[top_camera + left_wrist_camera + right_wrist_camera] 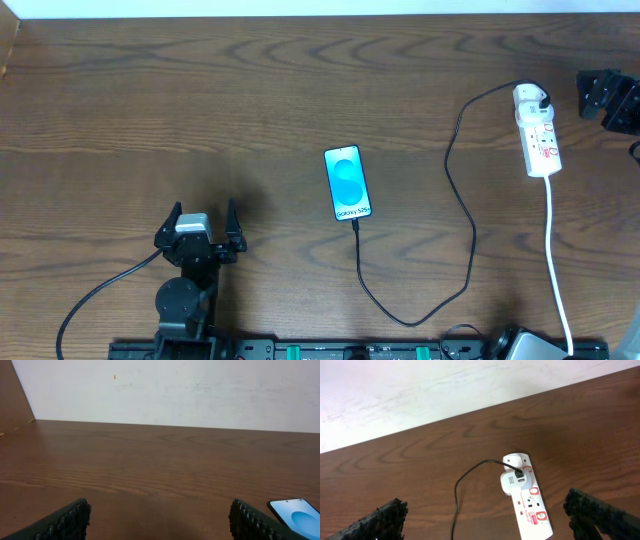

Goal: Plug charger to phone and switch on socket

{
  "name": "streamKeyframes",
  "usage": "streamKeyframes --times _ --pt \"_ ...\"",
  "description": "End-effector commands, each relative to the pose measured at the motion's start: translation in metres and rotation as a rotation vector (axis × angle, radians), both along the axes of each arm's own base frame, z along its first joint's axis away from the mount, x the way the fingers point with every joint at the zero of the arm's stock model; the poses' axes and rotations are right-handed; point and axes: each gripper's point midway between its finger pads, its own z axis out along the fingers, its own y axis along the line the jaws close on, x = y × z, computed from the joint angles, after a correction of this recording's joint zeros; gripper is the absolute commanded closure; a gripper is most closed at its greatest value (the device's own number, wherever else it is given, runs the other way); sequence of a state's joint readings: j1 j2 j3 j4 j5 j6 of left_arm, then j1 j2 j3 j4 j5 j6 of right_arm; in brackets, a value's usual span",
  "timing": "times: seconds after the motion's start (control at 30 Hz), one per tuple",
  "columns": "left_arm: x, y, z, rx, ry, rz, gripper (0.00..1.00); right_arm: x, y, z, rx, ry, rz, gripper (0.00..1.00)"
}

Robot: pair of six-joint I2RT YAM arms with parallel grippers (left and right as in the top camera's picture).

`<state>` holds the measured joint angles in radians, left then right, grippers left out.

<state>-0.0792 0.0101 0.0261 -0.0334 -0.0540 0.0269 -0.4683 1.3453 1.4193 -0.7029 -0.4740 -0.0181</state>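
The phone (347, 183) lies flat mid-table, screen blue and lit. The black charger cable (468, 225) runs from the phone's near edge, loops toward the front and goes up to the white adapter (531, 98), which sits in the far end of the white socket strip (543, 140). My left gripper (201, 224) is open and empty, left of the phone and well apart from it; the phone's corner shows in the left wrist view (296, 516). My right gripper (603, 96) is open and empty, right of the strip. In the right wrist view the strip (530, 510), adapter (512, 481) and cable (457, 495) lie between its fingers (487, 520).
The strip's white lead (556, 265) runs toward the front edge at the right. A white wall (170, 390) stands behind the table's far edge. The left arm's base and black cable (95, 300) sit at the front left.
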Motion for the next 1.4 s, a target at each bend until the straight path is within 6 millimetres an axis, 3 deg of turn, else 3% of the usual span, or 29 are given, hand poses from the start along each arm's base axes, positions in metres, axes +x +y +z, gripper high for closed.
streamKeyframes --times 0.0,1.03,1.17,1.37 --pt "-0.001 0.001 -0.018 0.014 0.053 0.003 0.11 -0.001 0.000 0.005 0.000 -0.010 -0.006 0.01" --pt "-0.001 0.001 -0.018 0.014 0.053 0.003 0.11 0.000 -0.002 0.001 -0.002 0.001 -0.008 0.01" --pt "-0.001 0.001 -0.018 0.014 0.053 0.003 0.11 -0.012 -0.016 -0.001 -0.060 0.040 -0.097 0.01" --pt "-0.001 0.001 -0.018 0.014 0.053 0.003 0.11 -0.032 -0.020 -0.005 -0.110 0.067 -0.155 0.01"
